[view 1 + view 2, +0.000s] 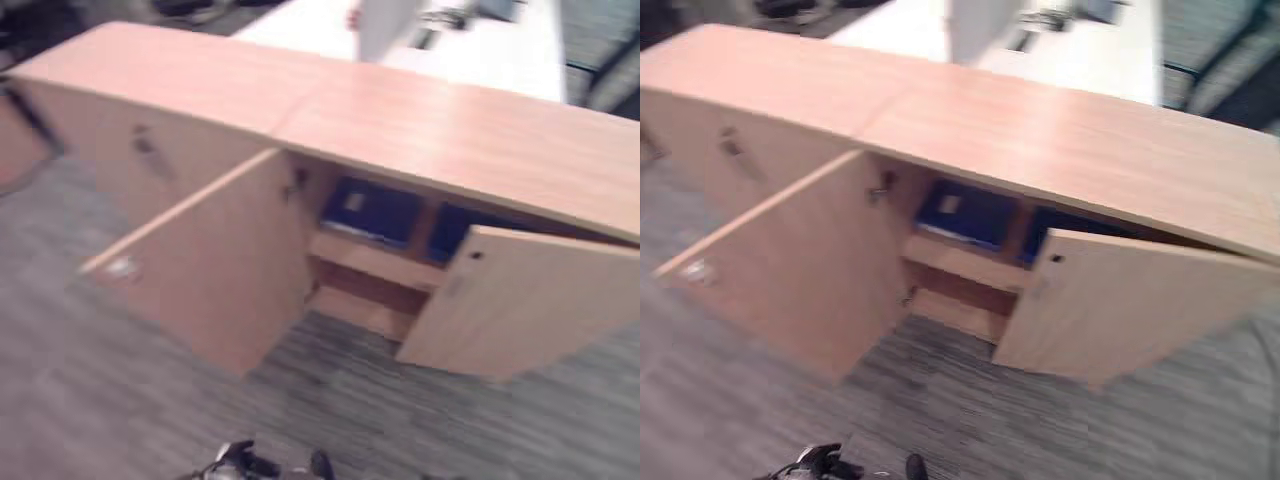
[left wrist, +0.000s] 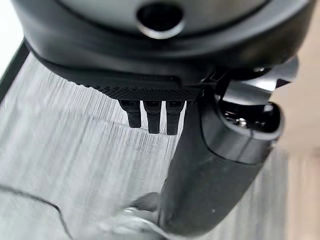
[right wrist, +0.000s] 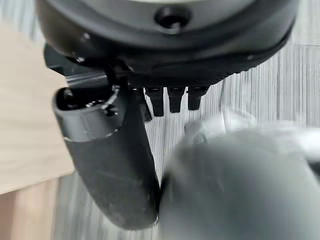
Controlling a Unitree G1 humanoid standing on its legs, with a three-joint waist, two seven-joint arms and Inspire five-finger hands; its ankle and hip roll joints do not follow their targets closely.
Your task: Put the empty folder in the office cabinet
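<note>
We see the long, low light-wood office cabinet with both doors swung open, and a dark blue flat folder already lying on its upper shelf, so we judge the placing done; closing the doors may remain. A second blue shape sits just beside it, half hidden behind the right door. Our left hand and right hand hang over the grey carpeted floor, fingers relaxed and holding nothing. Whether the folder is empty we cannot tell.
</note>
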